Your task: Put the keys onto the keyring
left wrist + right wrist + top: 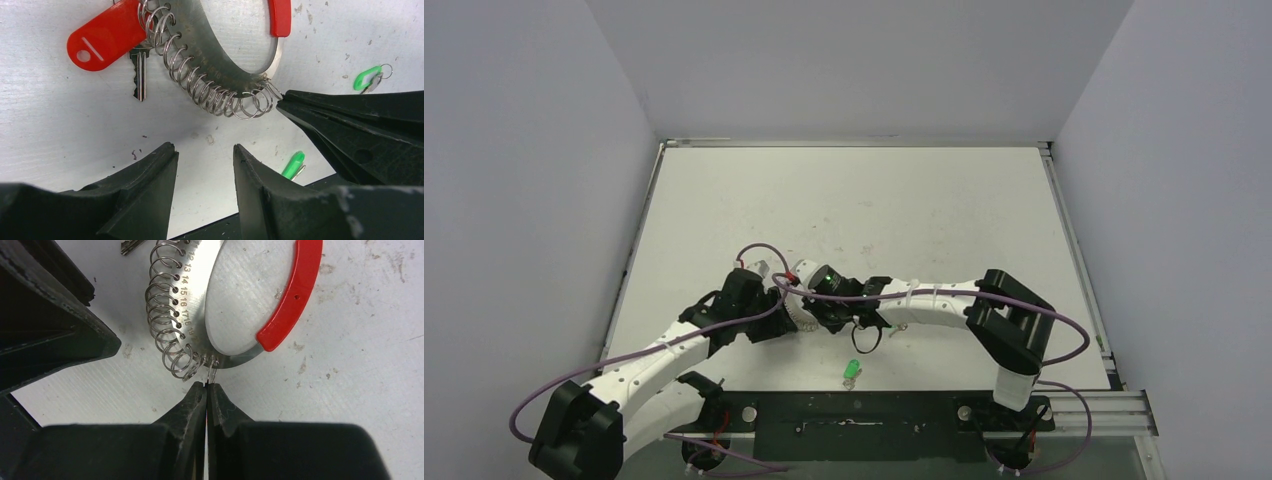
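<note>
The keyring (197,315) is a flat metal loop strung with several small wire rings, with a red sleeve (292,300) over part of its arc; it lies on the table. My right gripper (206,385) is shut on a small wire ring (212,371) at the loop's near edge. In the left wrist view the keyring (215,65) lies ahead of my open, empty left gripper (205,149). Two green-headed keys (367,78) (294,165) lie loose on the table, off the ring. One green key (851,372) shows in the top view near the front edge.
A red tag (107,35) with a plain silver key (139,75) hangs on the keyring. The right gripper's fingers (350,125) cross the right of the left wrist view. Both arms meet left of the table's middle (824,300), toward the front. Grey walls enclose the table.
</note>
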You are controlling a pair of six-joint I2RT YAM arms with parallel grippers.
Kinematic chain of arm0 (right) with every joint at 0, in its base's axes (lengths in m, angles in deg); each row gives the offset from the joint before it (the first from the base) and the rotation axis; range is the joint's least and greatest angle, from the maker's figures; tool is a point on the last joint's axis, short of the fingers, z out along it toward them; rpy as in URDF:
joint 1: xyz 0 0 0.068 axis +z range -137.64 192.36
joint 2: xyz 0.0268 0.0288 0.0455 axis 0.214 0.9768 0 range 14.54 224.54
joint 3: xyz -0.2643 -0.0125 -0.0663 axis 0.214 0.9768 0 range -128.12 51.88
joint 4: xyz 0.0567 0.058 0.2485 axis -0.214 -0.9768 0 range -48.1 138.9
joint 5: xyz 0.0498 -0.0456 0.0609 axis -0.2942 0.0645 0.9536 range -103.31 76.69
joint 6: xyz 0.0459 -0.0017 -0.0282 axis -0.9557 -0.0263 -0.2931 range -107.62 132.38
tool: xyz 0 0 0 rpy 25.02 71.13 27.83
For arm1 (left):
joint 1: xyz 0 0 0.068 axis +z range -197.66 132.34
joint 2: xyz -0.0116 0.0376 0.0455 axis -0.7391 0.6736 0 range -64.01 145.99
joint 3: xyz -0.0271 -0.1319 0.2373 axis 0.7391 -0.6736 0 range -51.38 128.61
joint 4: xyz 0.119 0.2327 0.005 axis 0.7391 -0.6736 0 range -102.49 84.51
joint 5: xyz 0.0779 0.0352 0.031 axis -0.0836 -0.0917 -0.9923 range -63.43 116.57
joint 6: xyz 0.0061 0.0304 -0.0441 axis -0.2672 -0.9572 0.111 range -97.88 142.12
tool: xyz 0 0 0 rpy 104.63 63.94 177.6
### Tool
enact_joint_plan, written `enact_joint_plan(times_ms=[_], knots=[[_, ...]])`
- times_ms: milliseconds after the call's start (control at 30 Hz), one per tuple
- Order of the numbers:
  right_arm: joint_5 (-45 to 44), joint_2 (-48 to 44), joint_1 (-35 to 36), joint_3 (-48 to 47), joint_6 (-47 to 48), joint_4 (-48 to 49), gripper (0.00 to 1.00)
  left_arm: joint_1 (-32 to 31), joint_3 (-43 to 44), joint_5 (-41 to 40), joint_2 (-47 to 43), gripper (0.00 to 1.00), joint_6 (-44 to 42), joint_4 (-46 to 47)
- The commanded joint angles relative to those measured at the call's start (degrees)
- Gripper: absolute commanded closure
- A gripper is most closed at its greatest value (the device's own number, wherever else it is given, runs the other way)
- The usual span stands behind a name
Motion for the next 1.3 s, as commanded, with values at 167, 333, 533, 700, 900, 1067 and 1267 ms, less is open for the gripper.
enact_joint_plan(times_ms=[167, 333, 533, 700, 900, 1067, 1267], knots=[[-2.7, -10.4, 0.4, 9.7, -0.3, 15.8, 1.00, -0.1, 1.1, -0.6, -3.6, 0.57, -0.8, 0.4], [-1.4, -11.3, 0.5, 15.5, -1.4, 28.7, 1.00, -0.1, 1.3, 0.1, -5.3, 0.57, -0.1, 0.9], [-1.8, -13.5, 2.1, 27.1, 3.2, 54.8, 1.00, -0.1, 1.5, 2.7, -6.2, 0.57, 2.1, 2.3], [-3.5, -15.8, 5.4, 30.2, 13.1, 59.8, 1.00, -0.1, 1.8, 4.7, -7.3, 0.58, 5.5, 4.3], [-12.0, -17.0, 11.5, 31.3, 25.6, 60.7, 1.00, 0.0, 2.3, 7.7, -8.6, 0.59, 14.0, 7.9], [-18.6, -16.3, 14.6, 30.8, 29.6, 60.8, 1.00, -0.1, 5.4, 7.6, -9.1, 0.60, 16.3, 3.2], [-23.0, -15.0, 16.8, 30.8, 32.2, 61.6, 1.00, 0.0, 7.8, 1.2, -14.2, 0.62, 16.8, -6.2]])
